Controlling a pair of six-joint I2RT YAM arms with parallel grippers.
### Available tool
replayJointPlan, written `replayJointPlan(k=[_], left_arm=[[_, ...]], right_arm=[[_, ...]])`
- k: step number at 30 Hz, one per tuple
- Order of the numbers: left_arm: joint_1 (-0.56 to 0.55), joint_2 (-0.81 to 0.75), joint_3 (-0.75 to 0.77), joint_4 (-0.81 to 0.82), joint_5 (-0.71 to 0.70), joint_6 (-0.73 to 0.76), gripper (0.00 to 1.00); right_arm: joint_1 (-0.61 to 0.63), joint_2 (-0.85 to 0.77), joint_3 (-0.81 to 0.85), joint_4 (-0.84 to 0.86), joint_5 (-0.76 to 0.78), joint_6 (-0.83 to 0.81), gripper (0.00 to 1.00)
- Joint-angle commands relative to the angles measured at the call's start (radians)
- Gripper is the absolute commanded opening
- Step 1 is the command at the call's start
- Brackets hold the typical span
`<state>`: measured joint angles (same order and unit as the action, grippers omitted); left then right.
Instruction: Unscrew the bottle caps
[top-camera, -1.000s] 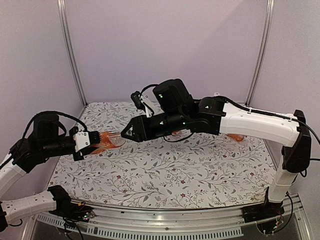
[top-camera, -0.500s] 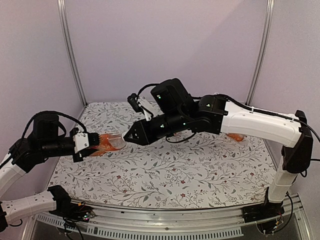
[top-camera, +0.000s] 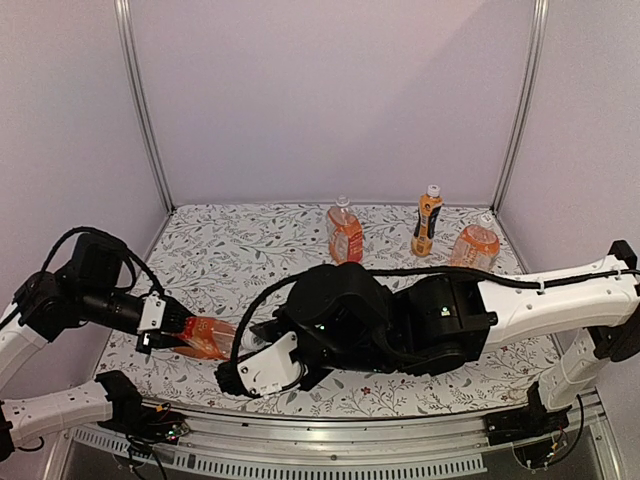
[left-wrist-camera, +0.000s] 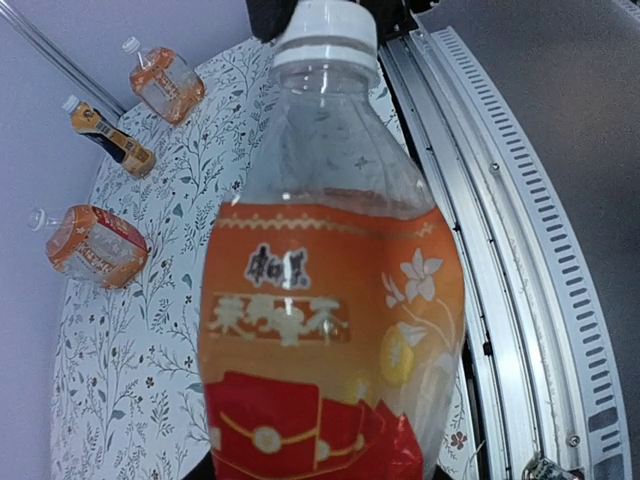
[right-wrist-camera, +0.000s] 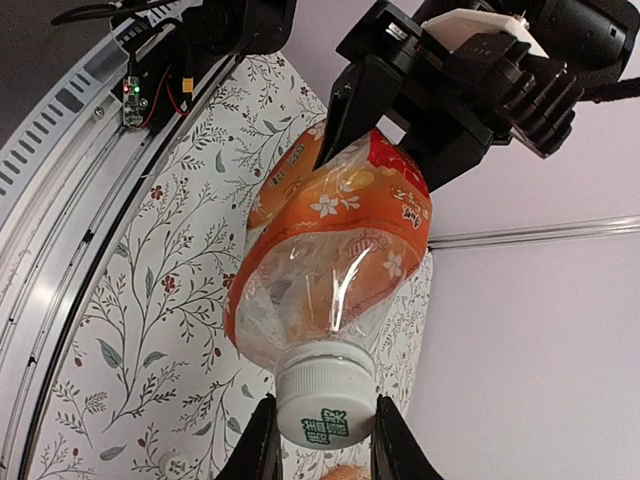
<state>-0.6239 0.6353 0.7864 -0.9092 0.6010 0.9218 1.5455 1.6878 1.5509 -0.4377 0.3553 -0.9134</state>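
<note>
Brings the right gripper (right-wrist-camera: 325, 435) from mid-tabletop (top-camera: 230, 250) down to the near left edge and pinches the ridged white cap (right-wrist-camera: 325, 395), so twisting can probably begin. Holds the bottle (left-wrist-camera: 330, 300) lying level over that edge, clenched in the left gripper (top-camera: 168, 337): thin crinkled clear plastic, glossy orange label, squat rounded shoulders.

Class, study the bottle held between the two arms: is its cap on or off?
On. The white cap sits on the neck of the bottle, with the right pincer closed around it.

Floral-print tablecloth (top-camera: 230, 240); aluminium rail (top-camera: 330, 455) along near edge; lilac walls (top-camera: 330, 100) behind.
</note>
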Motion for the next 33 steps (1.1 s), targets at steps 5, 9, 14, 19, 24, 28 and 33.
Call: replayJointPlan(k=[5,9,14,19,24,28,33], left_arm=[[0.009,-0.006,0.02,-0.029,-0.01,-0.014,0.23],[0.01,-0.015,0.004,0.054,-0.072,-0.081,0.23],[0.012,-0.023,-0.032,0.209,-0.216,-0.141,0.23],[0.012,-0.029,-0.071,0.313,-0.332,-0.154,0.22],[0.012,-0.026,-0.078,0.333,-0.368,-0.145,0.23],[0.012,-0.026,-0.079,0.332,-0.366,-0.146,0.23],[0.012,-0.028,-0.086,0.331,-0.373,-0.132,0.23]], right_arm=[[0.005,-0.006,-0.026,0.008,0.152,-0.221,0.59],[0.001,-0.004,-0.031,0.104,0.207,-0.089,0.99],[-0.056,-0.064,-0.016,0.1,-0.026,0.262,0.99],[-0.193,-0.053,0.041,0.096,-0.299,0.822,0.99],[-0.321,0.016,0.09,0.082,-0.414,1.394,0.83],[-0.366,0.073,0.123,0.048,-0.494,1.635,0.7],[-0.365,0.109,0.149,0.014,-0.525,1.643,0.55]])
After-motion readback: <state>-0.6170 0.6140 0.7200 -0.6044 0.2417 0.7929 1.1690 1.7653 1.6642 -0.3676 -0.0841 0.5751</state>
